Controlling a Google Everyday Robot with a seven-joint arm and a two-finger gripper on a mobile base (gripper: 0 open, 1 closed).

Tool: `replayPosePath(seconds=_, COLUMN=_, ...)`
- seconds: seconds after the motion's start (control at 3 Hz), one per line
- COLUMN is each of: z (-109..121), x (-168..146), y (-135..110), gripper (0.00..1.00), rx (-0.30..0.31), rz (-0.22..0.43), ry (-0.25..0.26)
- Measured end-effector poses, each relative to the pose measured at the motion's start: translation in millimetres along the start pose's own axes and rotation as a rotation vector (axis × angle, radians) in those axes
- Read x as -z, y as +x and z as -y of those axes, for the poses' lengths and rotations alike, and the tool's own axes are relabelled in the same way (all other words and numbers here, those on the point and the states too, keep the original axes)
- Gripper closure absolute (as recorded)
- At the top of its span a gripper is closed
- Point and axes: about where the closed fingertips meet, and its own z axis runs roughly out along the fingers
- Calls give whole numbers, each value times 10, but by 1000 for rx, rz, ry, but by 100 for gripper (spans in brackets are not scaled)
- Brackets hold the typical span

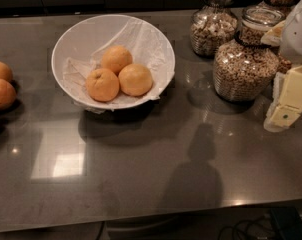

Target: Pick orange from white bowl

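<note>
In the camera view, the smooth, round, pale yellow-orange orange (135, 79) lies on the right in the wide white paper-lined bowl (71, 39). It probably rolled to the low middle, against two other oranges (102, 84). The cream-coloured gripper (287, 104) hangs far right, beside the glass cereal jars (243, 64). It is released, not clenched.

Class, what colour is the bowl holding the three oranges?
The bowl is white, camera view; the gripper is at the picture's right edge.
</note>
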Motion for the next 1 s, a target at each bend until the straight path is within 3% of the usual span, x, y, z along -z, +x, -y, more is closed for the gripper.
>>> replayPosePath(seconds=0.67, z=73, x=-168, y=-137, gripper=0, rx=34, rz=26, ry=4)
replayPosePath(seconds=1.0, z=213, x=-372, y=-401, gripper=0, rx=96, rz=63, ry=13)
